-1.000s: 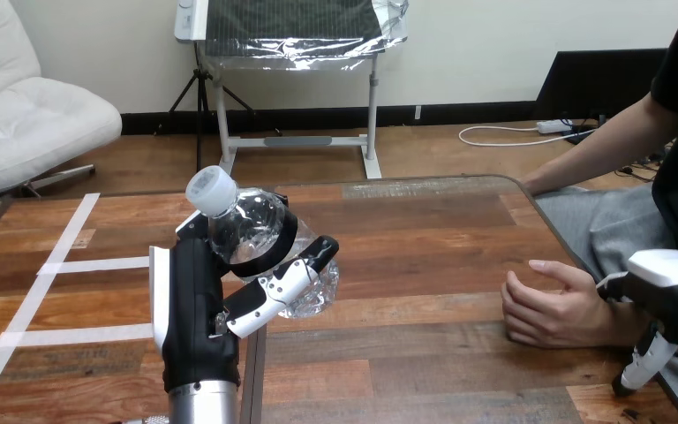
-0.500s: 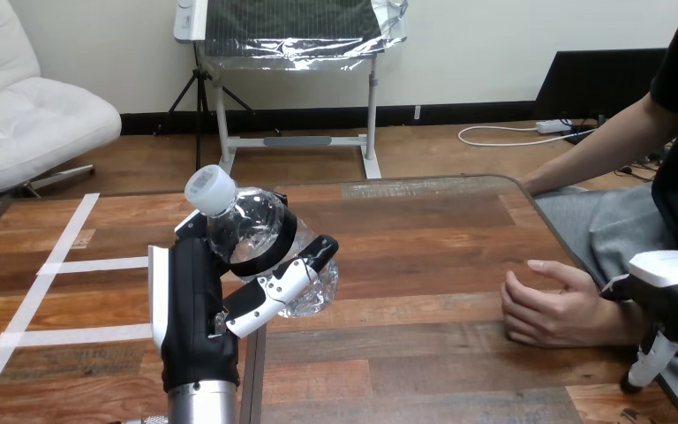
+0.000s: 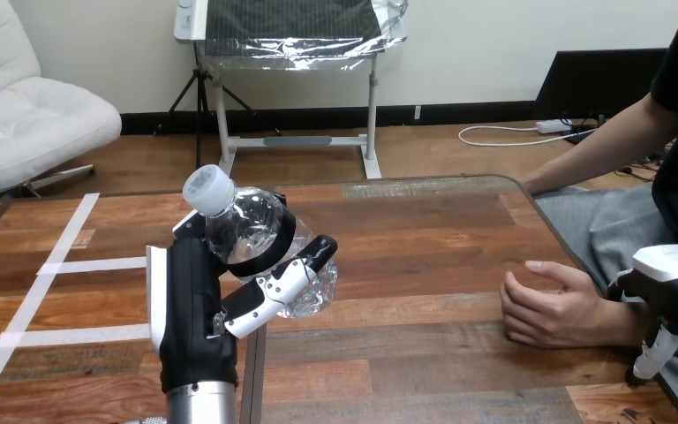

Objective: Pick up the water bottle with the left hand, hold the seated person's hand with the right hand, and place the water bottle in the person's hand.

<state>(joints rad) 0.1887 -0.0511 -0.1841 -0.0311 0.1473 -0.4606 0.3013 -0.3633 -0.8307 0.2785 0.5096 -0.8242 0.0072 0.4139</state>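
Clear plastic water bottle [image 3: 252,234] unmoved, left hand [image 3: 190,322] fingers [image 3: 287,276] curled round it.
Right hand [image 3: 675,276] drifted right beside person's hand [image 3: 552,307]; hold unclear.

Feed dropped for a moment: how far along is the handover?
Done: the left hand has its fingers curled round the water bottle, held up and tilted. In hand: the right hand sits beside the person's hand, at the wrist; a hold cannot be confirmed. Left: bring the bottle across and place it in that hand.
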